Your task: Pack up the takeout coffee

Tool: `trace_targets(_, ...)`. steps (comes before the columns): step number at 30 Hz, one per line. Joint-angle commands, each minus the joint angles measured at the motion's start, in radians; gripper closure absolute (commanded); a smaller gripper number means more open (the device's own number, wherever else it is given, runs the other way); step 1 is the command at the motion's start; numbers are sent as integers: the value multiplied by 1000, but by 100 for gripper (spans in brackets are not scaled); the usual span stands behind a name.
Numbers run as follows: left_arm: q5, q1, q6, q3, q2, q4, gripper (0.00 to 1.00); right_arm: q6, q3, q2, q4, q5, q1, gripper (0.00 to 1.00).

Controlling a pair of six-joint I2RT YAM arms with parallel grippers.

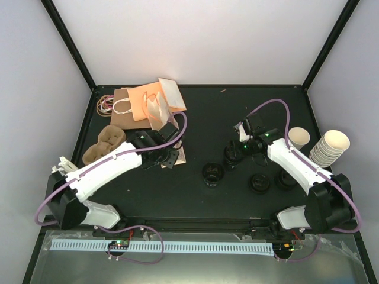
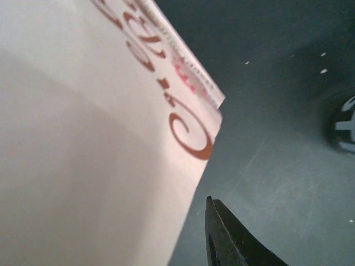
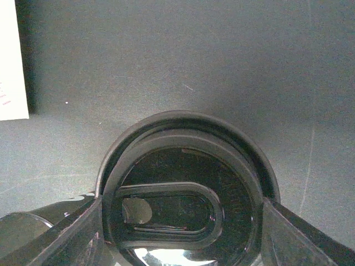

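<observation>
**While right gripper [image 3: 183, 233] clamps a lid [image 3: 183, 166], coffee cup [image 1: 299, 137] sits free**

It stands upright far right, just beside one cup stack [image 1: 330, 148]. Thin paper: probably light, crushes easily; grip gently mid-wall. Lids: four, three loose. White bag [image 2: 83, 138] sits against left gripper [image 1: 169, 157], fingers narrowly parted; can't tell if it grips.

Open table [image 1: 237, 109] behind the black lids [image 1: 213, 173]; paper bags [image 1: 142, 103] flank left, takeout coffee [image 1: 299, 137] right.
</observation>
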Motion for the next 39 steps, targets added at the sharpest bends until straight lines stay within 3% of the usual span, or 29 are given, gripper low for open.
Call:
trace_targets(1, -72, 6, -29, -17, -47, -118, 70, -9, -7, 24, -99, 14, 7, 37)
trace_targets(4, -13, 6, -14, -11, -71, -100, 70, -11, -4, 24, -101, 17, 7, 37)
trace_targets(10, 288, -4, 30, 21, -135, 11, 67, -13, 1, 25, -106, 21, 7, 37)
trace_targets(15, 395, -9, 38, 82, -151, 96, 64, -13, 6, 24, -111, 23, 7, 37)
trace_targets(22, 473, -23, 41, 227, -98, 113, 63, -14, 5, 21, -113, 24, 7, 38)
trace_targets(27, 505, -60, 11, 235, -42, 212, 63, -14, 6, 24, -110, 18, 7, 37)
trace_targets(39, 469, -106, -8, 428, 261, 204, 63, -16, 14, 27, -119, 26, 7, 37)
